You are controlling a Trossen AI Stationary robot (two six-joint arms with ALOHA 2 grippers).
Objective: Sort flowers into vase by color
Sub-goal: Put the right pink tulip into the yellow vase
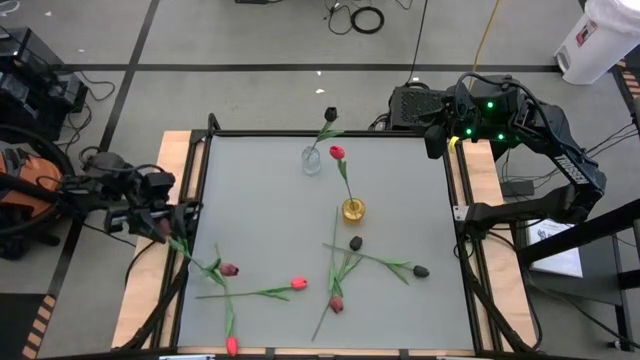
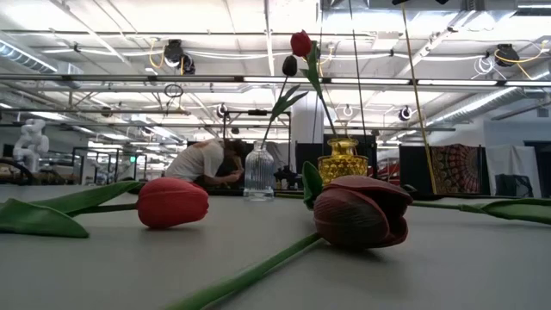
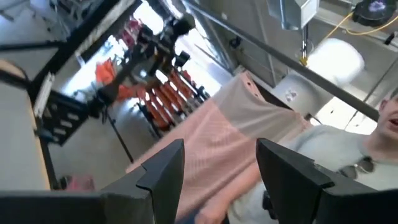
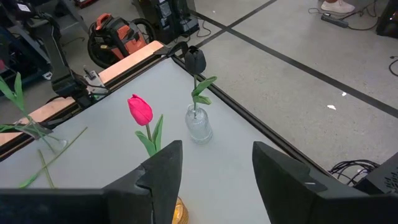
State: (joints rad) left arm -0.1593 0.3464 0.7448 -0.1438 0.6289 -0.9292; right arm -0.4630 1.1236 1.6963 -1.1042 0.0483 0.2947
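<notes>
Two tulips point(image 1: 337, 152) stand upright in vases point(image 1: 353, 210); others lie flat.

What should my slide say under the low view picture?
Red tulip and maroon tulip lying on the table, two vases behind.

Even, bright overhead light; table point(image 1: 260, 220) shows only faint shadows. Low view: ceiling strip lights point(image 2: 215, 17) glare, near tulip point(image 2: 360, 211) soft. Left wrist view motion-blurred throughout.
</notes>
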